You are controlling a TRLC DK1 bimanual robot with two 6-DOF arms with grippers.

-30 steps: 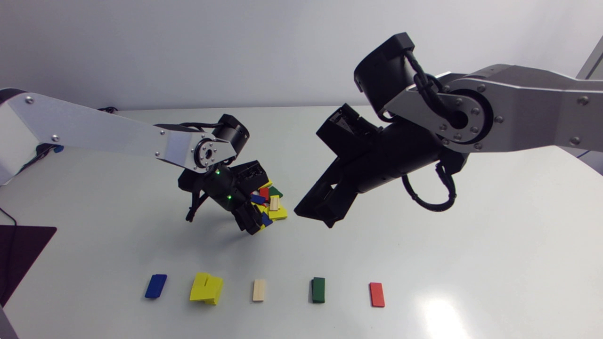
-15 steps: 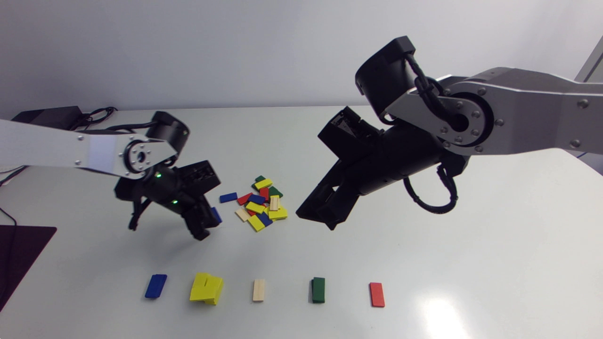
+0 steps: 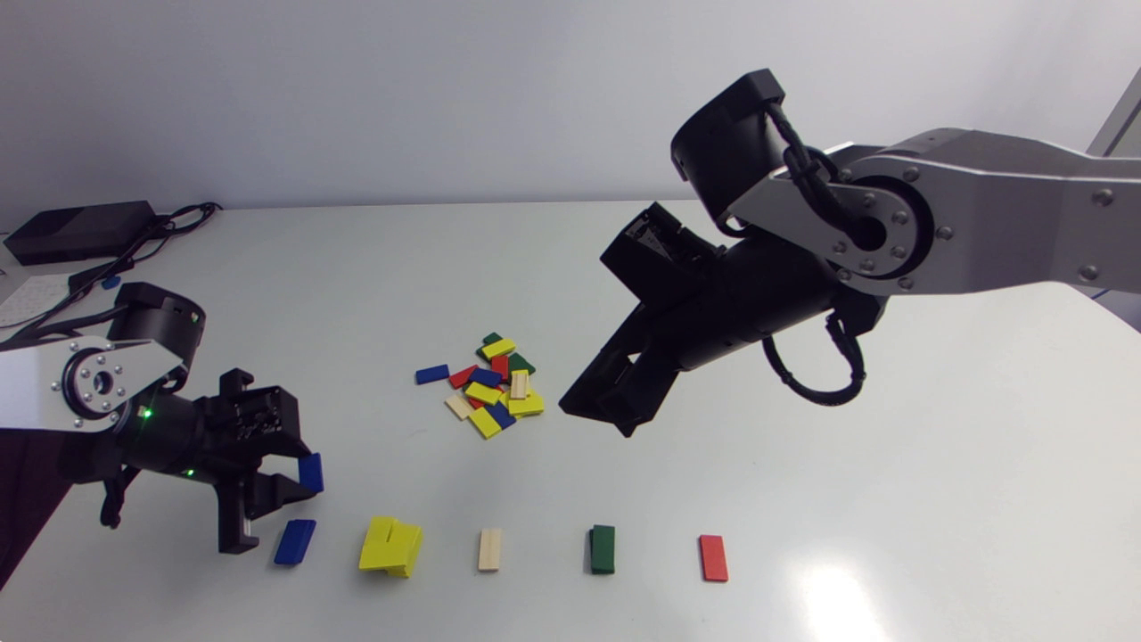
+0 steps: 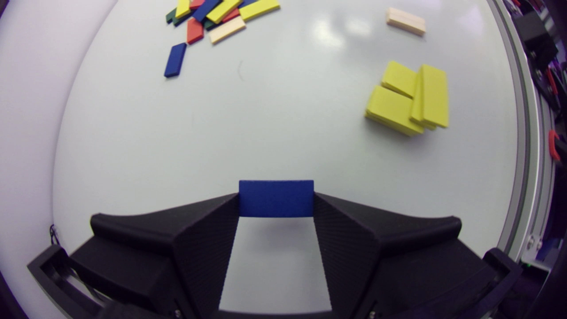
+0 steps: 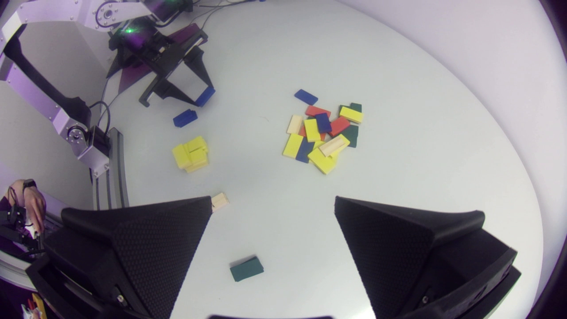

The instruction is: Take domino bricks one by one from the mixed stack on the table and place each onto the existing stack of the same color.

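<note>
The mixed pile of coloured bricks lies mid-table, with a lone blue brick just to its left. Along the front edge stand the blue stack, the skewed yellow stack, the beige stack, the green stack and the red stack. My left gripper is shut on a blue brick, just above and behind the blue stack. The left wrist view shows that brick clamped between the fingertips. My right gripper hovers open and empty right of the pile.
A black box with cables sits at the table's back left corner. In the left wrist view the yellow stack lies ahead of the gripper to one side, with bare table between it and the pile.
My left arm has carried the blue brick from the mixed pile to the front left, ending over the blue stack. The right arm has stayed put.
</note>
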